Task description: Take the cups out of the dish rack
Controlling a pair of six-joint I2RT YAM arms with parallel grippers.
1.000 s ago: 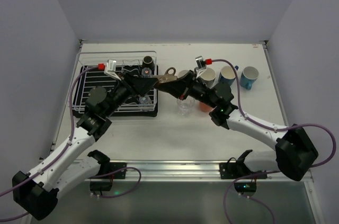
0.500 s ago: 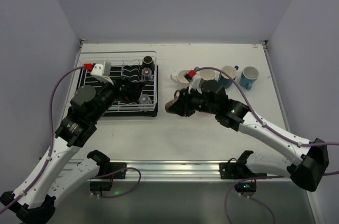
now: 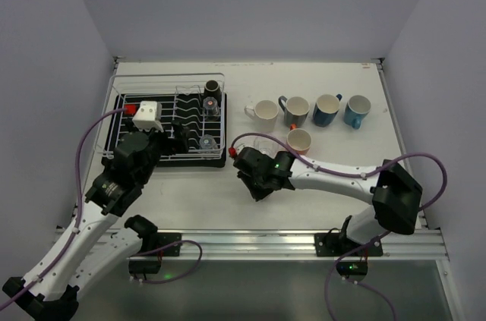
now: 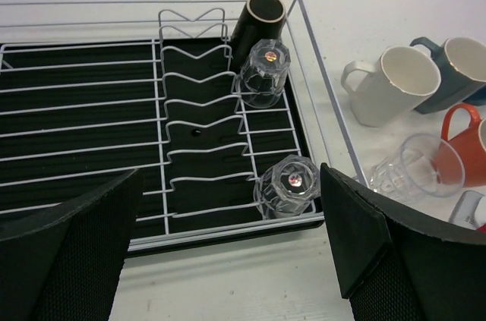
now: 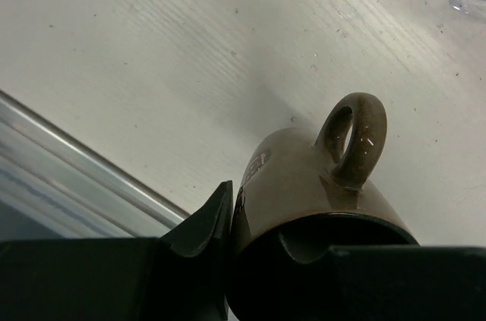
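Observation:
The white wire dish rack (image 3: 144,120) (image 4: 76,108) holds a dark brown cup (image 3: 212,89) (image 4: 258,21) and two upturned clear tumblers (image 3: 209,106) (image 4: 263,70), (image 3: 206,143) (image 4: 288,184). My left gripper (image 3: 181,139) (image 4: 231,177) is open and empty over the rack's near edge, just short of the nearer tumbler. My right gripper (image 3: 254,171) (image 5: 281,237) is shut on the wall of a brown mug (image 3: 246,157) (image 5: 319,199), one finger inside and one outside, low over the table near the rack's front right corner.
Cream (image 3: 266,114), grey (image 3: 296,111), dark blue (image 3: 326,108) and light blue (image 3: 357,111) mugs stand in a row right of the rack. An orange mug (image 3: 300,140) (image 4: 471,146) and a clear tumbler (image 4: 414,169) stand in front of them. The table's metal rail (image 5: 76,154) runs close by.
The left gripper opened, let go of the brown mug and drew back over the rack. The right arm carried the mug down and toward the near side of the table.

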